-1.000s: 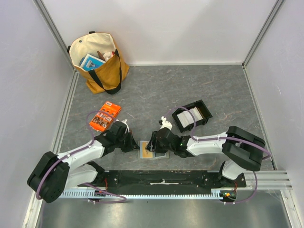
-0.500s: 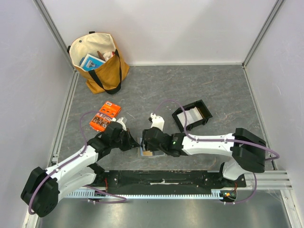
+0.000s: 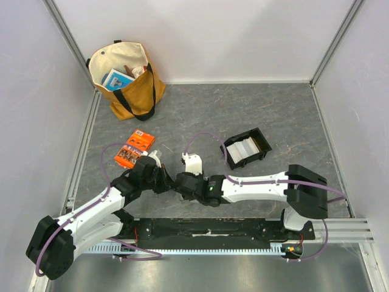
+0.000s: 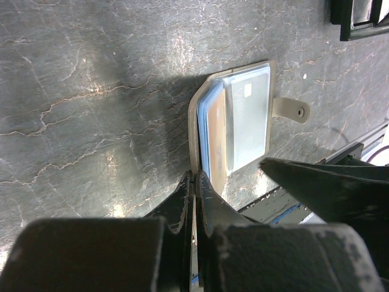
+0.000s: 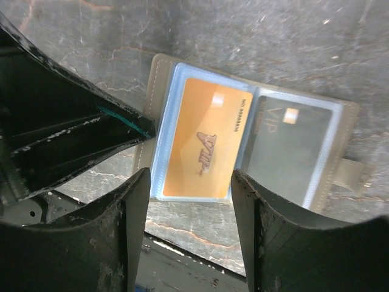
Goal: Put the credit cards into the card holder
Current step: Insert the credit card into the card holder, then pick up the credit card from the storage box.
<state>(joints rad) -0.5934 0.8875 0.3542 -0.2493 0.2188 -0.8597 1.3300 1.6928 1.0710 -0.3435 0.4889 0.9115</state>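
hovering low over the near strip of the table, the two hands meet above the card holder, which lies open, its left side lifted, just beyond the arms' mounting rail. the left hand has its fingers pressed together at the holder's left edge and appears to nip the olive cover there. the right hand is spread wide above the open holder and grips nothing; in its wrist view the fingers frame the left pocket. an orange card sits in that clear left sleeve, and a grey card marked "vip" sits in the right one. the snap tab sticks out from the holder's right edge. farther back on the left lies an orange printed packet. to the right, well apart from the holder, a black tray holds the remaining credit cards, pale and stacked. a tan tote bag stands in the far left corner.
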